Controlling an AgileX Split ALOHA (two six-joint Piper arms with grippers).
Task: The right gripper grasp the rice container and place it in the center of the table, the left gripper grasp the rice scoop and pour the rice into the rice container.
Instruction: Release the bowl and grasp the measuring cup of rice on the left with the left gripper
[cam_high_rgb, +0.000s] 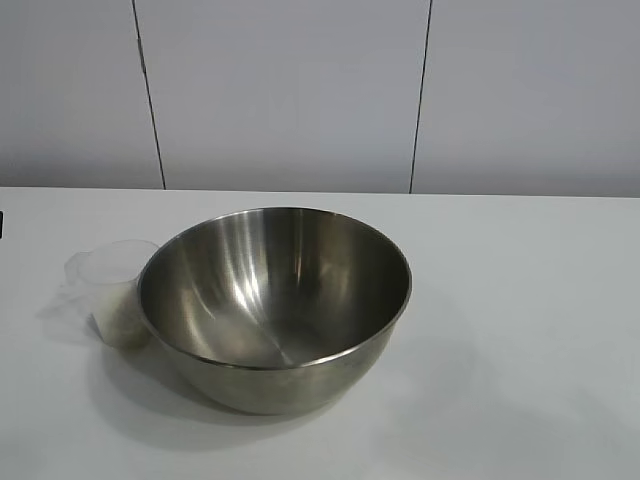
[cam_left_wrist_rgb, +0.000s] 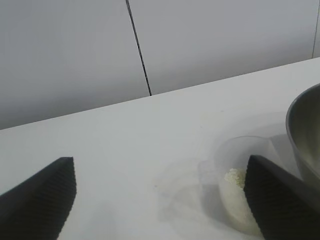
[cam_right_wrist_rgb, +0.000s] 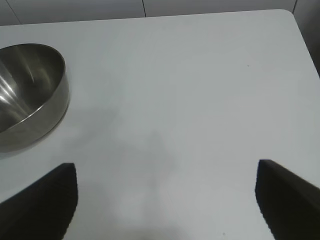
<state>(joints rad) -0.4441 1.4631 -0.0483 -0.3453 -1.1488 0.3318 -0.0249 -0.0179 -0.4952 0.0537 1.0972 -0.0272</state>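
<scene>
The rice container (cam_high_rgb: 275, 300), a shiny steel bowl, stands empty on the white table (cam_high_rgb: 520, 300), a little left of the middle. The rice scoop (cam_high_rgb: 112, 288), a small clear cup, stands upright against the bowl's left side with white rice (cam_high_rgb: 122, 318) in its bottom. Only a dark sliver of my left gripper shows in the exterior view, at its left edge. My left gripper (cam_left_wrist_rgb: 159, 160) is open wide and low over the table, with the rice scoop (cam_left_wrist_rgb: 235, 165) and its rice (cam_left_wrist_rgb: 234, 177) just beyond one fingertip and the bowl (cam_left_wrist_rgb: 305, 130) behind it. My right gripper (cam_right_wrist_rgb: 166, 164) is open over bare table, well apart from the bowl (cam_right_wrist_rgb: 30, 95).
A pale panelled wall (cam_high_rgb: 290, 90) runs behind the table's far edge. The table's rounded corner (cam_right_wrist_rgb: 287, 15) shows in the right wrist view. Bare tabletop lies to the right of the bowl and in front of it.
</scene>
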